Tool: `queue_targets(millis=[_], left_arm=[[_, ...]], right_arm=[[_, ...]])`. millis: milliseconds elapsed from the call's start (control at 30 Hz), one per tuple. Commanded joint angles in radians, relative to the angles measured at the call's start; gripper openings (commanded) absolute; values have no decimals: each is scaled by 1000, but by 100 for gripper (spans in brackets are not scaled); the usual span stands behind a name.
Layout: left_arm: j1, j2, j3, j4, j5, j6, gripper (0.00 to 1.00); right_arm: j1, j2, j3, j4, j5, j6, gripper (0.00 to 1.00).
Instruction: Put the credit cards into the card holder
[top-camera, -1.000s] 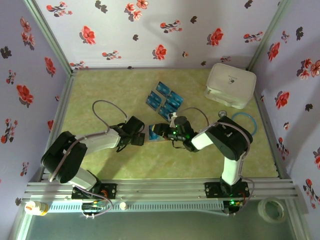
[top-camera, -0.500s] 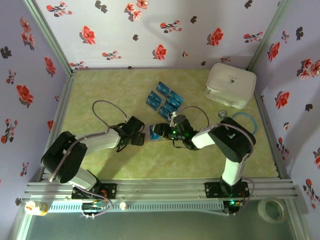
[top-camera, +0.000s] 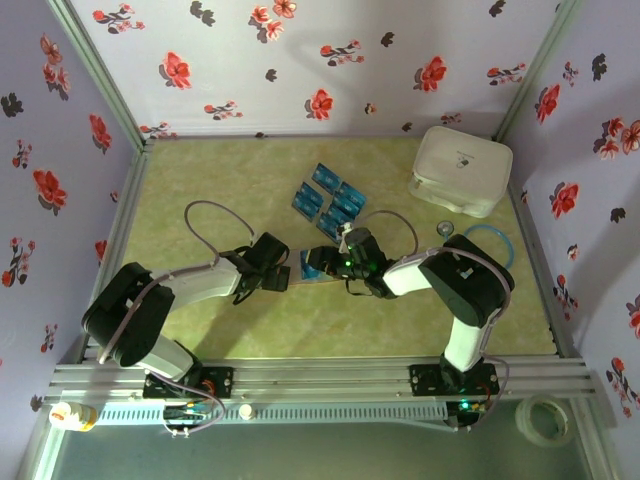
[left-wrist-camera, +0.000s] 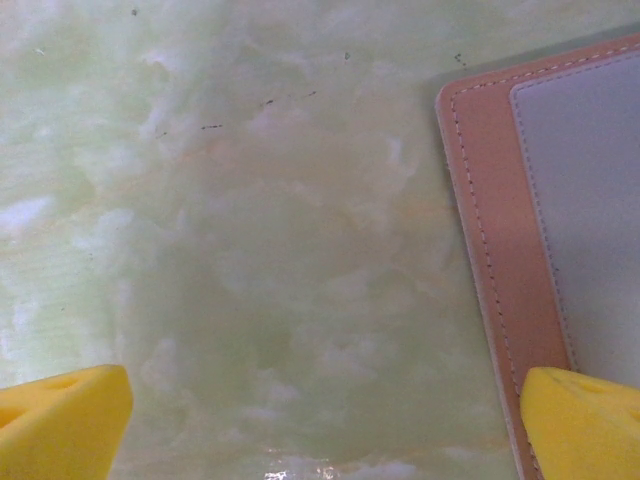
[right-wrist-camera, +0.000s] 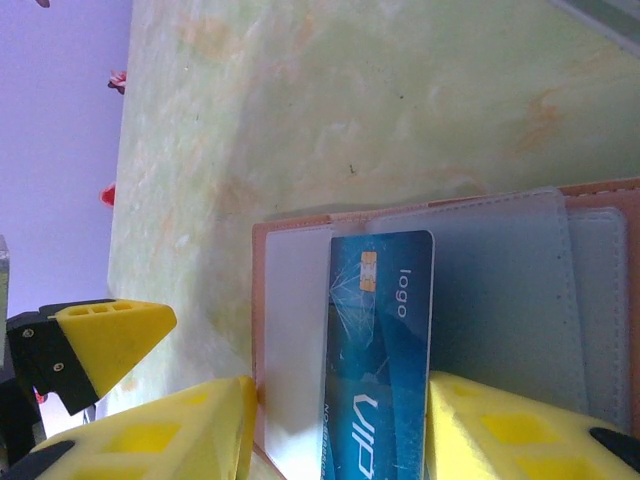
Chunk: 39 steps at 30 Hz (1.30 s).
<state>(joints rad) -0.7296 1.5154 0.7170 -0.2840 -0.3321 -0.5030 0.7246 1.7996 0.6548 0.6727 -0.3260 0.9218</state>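
Green bench (top-camera: 200, 180) carries the open card holder (right-wrist-camera: 500, 290) at centre, with one credit card (right-wrist-camera: 380, 350) apparently part-way into a pocket. Right jaws straddle that card, grip not discernible; left jaws stand released at the holder's edge. Insertion seems in hand: next, you should push the card home squarely.

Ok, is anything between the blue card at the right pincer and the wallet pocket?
Nothing visible does. The card lies on the open wallet inside the right pincer, its end at a clear pocket.
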Motion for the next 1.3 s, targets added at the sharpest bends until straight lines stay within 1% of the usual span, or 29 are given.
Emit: queue_targets(millis=[0, 433, 700, 800, 1033, 1200, 1267], left_arm=[[-7, -1, -22, -10, -9, -15, 100], [-7, -1, -24, -6, -10, -16, 100], [-8, 3, -27, 1, -8, -17, 100], [-7, 3, -28, 3, -8, -17, 100], [-7, 7, -35, 9, -6, -17, 100], [-7, 8, -39, 15, -6, -19, 100], [-7, 10, -39, 16, -7, -17, 100]], right_arm=[[2, 15, 8, -104, 40, -36, 49], [25, 28, 40, -151, 41, -50, 49], [44, -3, 87, -312, 89, -114, 50], [45, -25, 104, -372, 110, -144, 53], [50, -64, 154, -478, 129, -198, 68], [55, -90, 196, -527, 114, -230, 74], [55, -107, 213, -550, 111, -241, 75]])
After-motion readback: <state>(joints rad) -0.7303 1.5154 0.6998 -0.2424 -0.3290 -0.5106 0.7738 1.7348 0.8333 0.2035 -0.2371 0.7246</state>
